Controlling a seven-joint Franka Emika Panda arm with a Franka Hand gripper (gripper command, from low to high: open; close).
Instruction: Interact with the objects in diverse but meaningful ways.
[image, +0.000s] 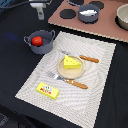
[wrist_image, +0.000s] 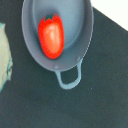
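My gripper (image: 39, 11) hangs at the upper edge of the exterior view, above the dark tabletop (image: 15, 70) and clear of everything on it. Its fingers are too blurred there to judge the gap, and they do not appear in my wrist view, so I cannot tell how far open it is. I see nothing in it.

My wrist camera looks straight down into the grey two-handled pot (wrist_image: 75, 45), and the red tomato (wrist_image: 51, 36) lies inside it on the pot's floor, with one loop handle showing at the rim. In the exterior view that pot (image: 41, 45) sits on the dark tabletop just beside the striped placemat (image: 95, 85), toward the exterior view's left.

On the placemat, the tan round plate (image: 70, 71) carries the yellow holed cheese wedge (image: 72, 62). A wooden-handled knife (image: 88, 58) and a wooden-handled fork (image: 70, 81) lie on either side of the plate. The flat yellow labelled box (image: 48, 90) lies flat near the mat's corner.

On the brown board (image: 100, 25) a second grey pot (image: 89, 13) holds a white piece.
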